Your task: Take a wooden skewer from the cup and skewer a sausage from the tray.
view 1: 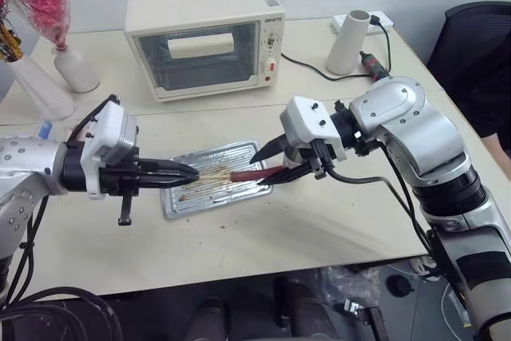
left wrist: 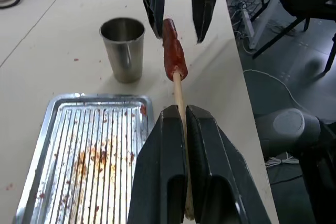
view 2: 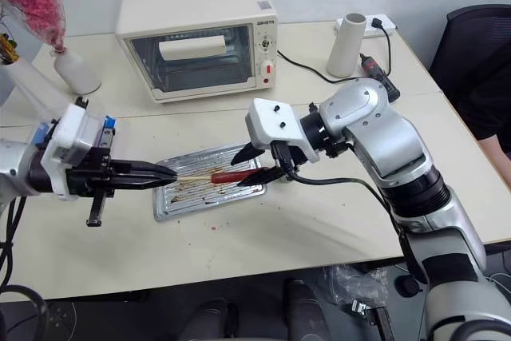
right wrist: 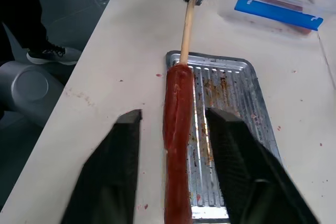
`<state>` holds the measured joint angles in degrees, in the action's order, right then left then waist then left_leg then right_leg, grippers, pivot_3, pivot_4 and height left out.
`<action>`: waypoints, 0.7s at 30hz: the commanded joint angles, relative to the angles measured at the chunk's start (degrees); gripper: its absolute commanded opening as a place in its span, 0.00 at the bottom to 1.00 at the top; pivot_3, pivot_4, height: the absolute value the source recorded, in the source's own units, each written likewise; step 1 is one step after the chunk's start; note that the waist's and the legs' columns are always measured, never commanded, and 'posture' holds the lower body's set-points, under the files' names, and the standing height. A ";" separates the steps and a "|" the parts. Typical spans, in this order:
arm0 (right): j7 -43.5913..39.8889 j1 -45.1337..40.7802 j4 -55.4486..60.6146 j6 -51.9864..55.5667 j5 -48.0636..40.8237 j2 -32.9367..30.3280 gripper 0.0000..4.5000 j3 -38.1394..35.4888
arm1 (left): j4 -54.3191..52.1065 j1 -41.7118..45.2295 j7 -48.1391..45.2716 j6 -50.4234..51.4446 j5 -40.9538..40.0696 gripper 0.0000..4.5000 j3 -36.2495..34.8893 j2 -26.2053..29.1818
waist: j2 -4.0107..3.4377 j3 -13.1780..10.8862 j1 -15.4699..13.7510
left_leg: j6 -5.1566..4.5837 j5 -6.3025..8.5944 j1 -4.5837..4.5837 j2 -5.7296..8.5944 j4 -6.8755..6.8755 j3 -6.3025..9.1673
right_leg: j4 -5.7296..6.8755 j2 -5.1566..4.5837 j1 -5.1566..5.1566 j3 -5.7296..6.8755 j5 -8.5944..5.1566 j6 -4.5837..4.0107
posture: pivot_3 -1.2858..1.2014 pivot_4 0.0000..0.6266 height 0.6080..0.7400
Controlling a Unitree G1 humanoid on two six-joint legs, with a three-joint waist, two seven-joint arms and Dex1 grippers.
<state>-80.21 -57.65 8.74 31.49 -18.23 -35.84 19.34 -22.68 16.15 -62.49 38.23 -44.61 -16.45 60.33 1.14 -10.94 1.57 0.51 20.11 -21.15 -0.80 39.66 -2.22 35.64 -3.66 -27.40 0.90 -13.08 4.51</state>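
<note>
One sausage (left wrist: 174, 51) is being carried on the tip of the wooden skewer (left wrist: 179, 95), in the air above the near edge of the tray (left wrist: 68, 150), with the cup (left wrist: 123, 49) standing just beyond on the table (left wrist: 47, 51). The stick is being pinched at its back end by the clenched left gripper (left wrist: 185, 124), while the right gripper (right wrist: 173, 145) is being held released, its fingers standing apart on either side of the meat without touching it. The sausage is being judged soft, greasy and light, the stick thin and easily snapped, so the skewer is best gripped by its bare wood.
</note>
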 commanded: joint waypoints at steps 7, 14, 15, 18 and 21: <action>6.63 -2.38 0.40 13.77 -8.09 -3.39 0.80 -12.26 | -4.89 -15.61 16.72 -0.28 5.57 0.00 -23.75 -7.69 | 0.00 0.00 -0.08 | -0.25 0.15 0.02 -0.12 0.01 0.02 | 0.01 -0.10 0.01 0.00 0.00 0.00 | 0.52 0.24 1.00; 10.23 -2.11 1.61 21.85 -14.86 -3.66 0.99 -17.08 | 6.08 -17.11 28.82 -5.65 17.26 0.00 -27.47 -11.81 | 0.01 0.01 -0.06 | -0.30 0.17 0.08 -0.08 0.01 0.01 | 0.03 -0.21 0.03 0.08 0.00 -0.01 | 0.52 0.24 1.00; 10.92 -2.10 1.66 22.26 -15.40 -3.38 0.99 -17.45 | 7.67 -16.75 29.58 -6.61 18.34 0.00 -27.00 -12.01 | 0.02 0.01 -0.06 | -0.30 0.17 0.07 -0.08 0.01 0.02 | 0.03 -0.22 0.03 0.09 0.00 -0.01 | 0.52 0.24 1.00; 12.15 -2.56 1.45 23.67 -17.74 -2.86 0.99 -18.50 | 12.34 -15.13 30.97 -9.11 20.85 0.00 -25.16 -12.25 | 0.05 0.03 -0.05 | -0.31 0.18 0.06 -0.13 0.01 0.02 | 0.03 -0.31 0.03 0.14 0.00 -0.01 | 0.52 0.24 1.00; 12.78 -2.80 1.46 24.03 -19.25 -3.03 0.99 -18.73 | 16.61 -12.54 31.44 -11.27 22.29 0.00 -22.48 -12.27 | 0.05 0.03 -0.14 | -0.31 0.18 0.05 -0.11 0.01 0.03 | 0.04 -0.56 0.03 0.19 0.00 -0.01 | 0.52 0.24 1.00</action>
<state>-67.78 -58.95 8.80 55.41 -35.87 -38.63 2.67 -6.77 2.76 -31.61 29.04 -23.34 -38.98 47.89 1.19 -10.91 1.42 0.19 20.28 -21.12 -0.90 39.67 -2.17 35.68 -4.29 -27.37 1.12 -13.08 4.50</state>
